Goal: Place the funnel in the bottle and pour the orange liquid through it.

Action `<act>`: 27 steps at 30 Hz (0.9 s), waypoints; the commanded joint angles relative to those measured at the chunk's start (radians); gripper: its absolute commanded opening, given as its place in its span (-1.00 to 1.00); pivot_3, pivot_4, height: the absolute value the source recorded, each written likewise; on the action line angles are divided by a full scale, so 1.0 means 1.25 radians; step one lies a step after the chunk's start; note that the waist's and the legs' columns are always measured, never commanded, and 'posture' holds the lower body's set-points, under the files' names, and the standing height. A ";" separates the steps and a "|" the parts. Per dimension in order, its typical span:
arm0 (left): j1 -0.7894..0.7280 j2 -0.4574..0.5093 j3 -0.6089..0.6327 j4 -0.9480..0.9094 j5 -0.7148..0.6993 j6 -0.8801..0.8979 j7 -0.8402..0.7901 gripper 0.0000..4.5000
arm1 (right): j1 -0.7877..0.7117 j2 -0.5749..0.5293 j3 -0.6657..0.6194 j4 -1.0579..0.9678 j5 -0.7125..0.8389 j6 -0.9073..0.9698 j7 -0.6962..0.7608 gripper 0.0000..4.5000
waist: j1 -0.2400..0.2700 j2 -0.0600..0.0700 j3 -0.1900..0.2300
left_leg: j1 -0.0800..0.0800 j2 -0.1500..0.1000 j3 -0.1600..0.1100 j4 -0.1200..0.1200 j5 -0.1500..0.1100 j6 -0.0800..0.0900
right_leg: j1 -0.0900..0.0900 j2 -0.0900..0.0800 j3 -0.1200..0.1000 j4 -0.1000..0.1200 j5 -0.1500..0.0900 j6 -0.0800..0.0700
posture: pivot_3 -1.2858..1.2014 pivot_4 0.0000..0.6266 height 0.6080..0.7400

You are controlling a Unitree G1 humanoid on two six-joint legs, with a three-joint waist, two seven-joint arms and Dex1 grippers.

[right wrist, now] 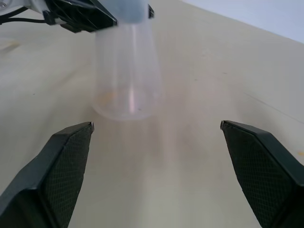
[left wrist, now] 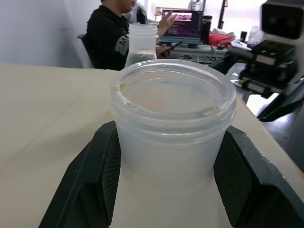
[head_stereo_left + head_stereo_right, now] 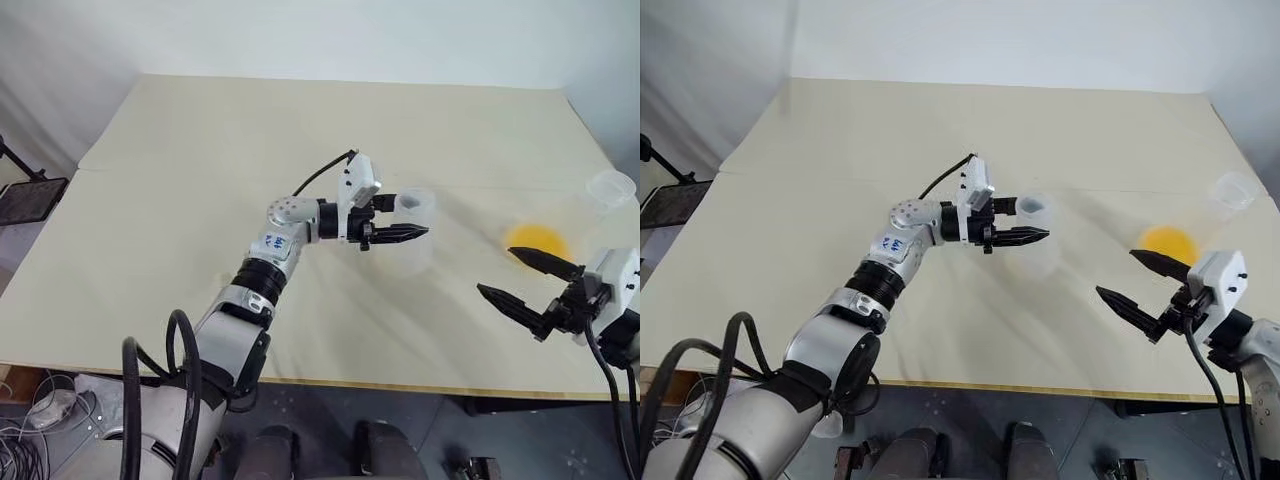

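Observation:
My left gripper [image 3: 414,218] is shut on the neck of the bottle [image 3: 421,256], a clear flask with a flared mouth [image 2: 173,90] and a body that widens downward [image 1: 126,71]. The bottle stands upright near the table's middle; I cannot tell whether its base touches the table. The orange liquid [image 3: 537,242] shows as a round patch further right, in a clear container whose walls barely show. My right gripper [image 3: 495,270] is open just in front of that patch, with nothing between its fingers [image 1: 61,166]. The clear ring by the right edge is the mouth of the orange liquid's container.
The pale table [image 3: 250,150] has a seam running across it, and its front edge lies close below my right gripper. A black stand [image 3: 30,200] sits beyond the left edge. A person [image 2: 111,38] sits at a desk in the background.

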 commanded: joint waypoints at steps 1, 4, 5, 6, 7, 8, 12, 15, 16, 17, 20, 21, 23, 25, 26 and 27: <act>-0.024 -0.021 -0.017 0.024 0.038 -0.051 0.011 0.07 | 0.007 0.004 -0.021 -0.046 0.018 0.005 -0.024 1.00 | 0.000 0.000 0.000 | 0.000 0.000 0.000 0.000 0.000 0.000 | 0.000 0.000 0.000 0.000 0.000 0.000 | 0.03 -0.52 1.00; -0.031 -0.030 -0.019 0.047 0.055 -0.066 0.015 0.07 | 0.012 0.006 -0.020 -0.056 0.021 0.008 -0.034 1.00 | 0.001 0.000 0.000 | 0.000 -0.001 0.000 0.000 0.000 0.000 | 0.000 0.000 0.000 0.000 0.000 0.000 | 0.03 -0.52 1.00; -0.034 -0.034 -0.019 0.054 0.059 -0.068 0.018 0.07 | 0.014 0.007 -0.019 -0.059 0.021 0.009 -0.037 1.00 | 0.001 0.000 0.000 | 0.000 0.000 0.000 0.000 0.000 0.000 | 0.000 0.000 0.000 0.000 0.000 0.000 | 0.03 -0.52 1.00; -0.037 -0.038 -0.019 0.062 0.064 -0.070 0.021 0.07 | 0.015 0.007 -0.019 -0.062 0.022 0.009 -0.040 1.00 | 0.001 0.000 0.000 | 0.000 0.000 0.000 0.000 0.000 0.000 | 0.000 0.000 0.000 0.000 0.000 0.000 | 0.03 -0.52 1.00; -0.039 -0.042 -0.019 0.069 0.069 -0.073 0.025 0.07 | 0.016 0.008 -0.018 -0.063 0.022 0.009 -0.042 1.00 | 0.001 0.000 0.000 | 0.000 0.000 0.000 0.000 0.000 0.000 | 0.000 0.000 0.000 0.000 0.000 0.000 | 0.03 -0.52 1.00; -0.040 -0.046 -0.019 0.075 0.074 -0.077 0.030 0.07 | 0.016 0.008 -0.018 -0.065 0.022 0.009 -0.044 1.00 | 0.001 0.000 0.000 | 0.000 -0.001 0.000 0.000 0.000 0.000 | 0.000 0.000 0.000 0.000 0.000 0.000 | 0.03 -0.52 1.00; -0.044 -0.054 -0.016 0.095 0.084 -0.084 0.040 0.07 | 0.016 0.008 -0.017 -0.067 0.024 0.009 -0.049 1.00 | 0.001 0.000 0.000 | 0.000 -0.001 0.000 0.000 0.000 0.000 | 0.000 0.000 0.000 0.000 0.000 0.000 | 0.03 -0.52 1.00; -0.044 -0.059 -0.005 0.098 0.077 -0.082 0.033 0.39 | 0.012 0.008 -0.015 -0.066 0.024 0.009 -0.053 1.00 | 0.001 0.000 0.000 | 0.000 -0.001 0.000 0.000 0.000 0.000 | 0.000 0.000 0.000 0.000 0.000 0.000 | 0.03 -0.52 1.00; -0.043 -0.060 -0.003 0.096 0.076 -0.079 0.030 0.49 | 0.012 0.008 -0.015 -0.066 0.024 0.009 -0.053 1.00 | 0.001 0.000 0.000 | 0.000 -0.001 0.000 0.000 0.000 0.000 | 0.000 0.000 0.000 0.000 0.000 0.000 | 0.03 -0.52 1.00; -0.043 -0.060 -0.002 0.094 0.075 -0.076 0.028 0.64 | 0.011 0.008 -0.015 -0.065 0.024 0.009 -0.053 1.00 | 0.001 0.000 0.000 | 0.000 -0.001 0.000 0.000 0.000 0.000 | 0.000 0.000 0.000 0.000 0.000 0.000 | 0.03 -0.52 1.00; -0.042 -0.061 0.005 0.093 0.076 -0.069 0.033 0.99 | 0.009 0.008 -0.015 -0.061 0.023 0.007 -0.052 1.00 | 0.001 0.000 0.000 | 0.000 -0.001 0.000 0.000 0.000 0.000 | 0.000 0.000 0.000 0.000 0.000 0.000 | 0.03 -0.52 1.00; -0.042 -0.060 0.007 0.093 0.076 -0.068 0.033 0.99 | 0.007 0.007 -0.014 -0.060 0.022 0.006 -0.052 1.00 | 0.001 0.000 0.000 | 0.000 -0.001 0.000 0.000 0.000 0.000 | 0.000 0.000 0.000 0.000 0.000 0.000 | 0.03 -0.52 1.00; -0.040 -0.060 0.010 0.091 0.078 -0.067 0.028 0.99 | 0.003 0.007 -0.013 -0.057 0.021 0.005 -0.052 1.00 | 0.001 0.000 0.000 | 0.000 -0.001 0.000 0.000 0.000 0.000 | 0.000 0.000 0.000 0.000 0.000 0.000 | 0.03 -0.52 1.00; -0.038 -0.059 0.013 0.087 0.078 -0.066 0.028 0.99 | 0.001 0.006 -0.013 -0.053 0.020 0.003 -0.050 1.00 | 0.001 0.000 0.000 | 0.000 -0.001 0.000 0.000 0.000 0.000 | 0.000 0.000 0.000 0.000 0.000 0.000 | 0.03 -0.52 1.00; -0.037 -0.056 0.016 0.085 0.077 -0.065 0.028 0.99 | -0.001 0.006 -0.012 -0.051 0.019 0.002 -0.049 1.00 | 0.001 0.000 0.000 | 0.000 -0.001 0.000 0.000 0.000 0.000 | 0.000 0.000 0.000 0.000 0.000 0.000 | 0.03 -0.52 1.00; -0.035 -0.052 0.017 0.080 0.075 -0.063 0.025 0.99 | -0.002 0.006 -0.012 -0.049 0.019 0.000 -0.048 1.00 | 0.001 0.000 0.000 | 0.000 -0.001 0.000 0.000 0.000 0.000 | 0.000 0.000 0.000 0.000 0.000 0.000 | 0.03 -0.52 1.00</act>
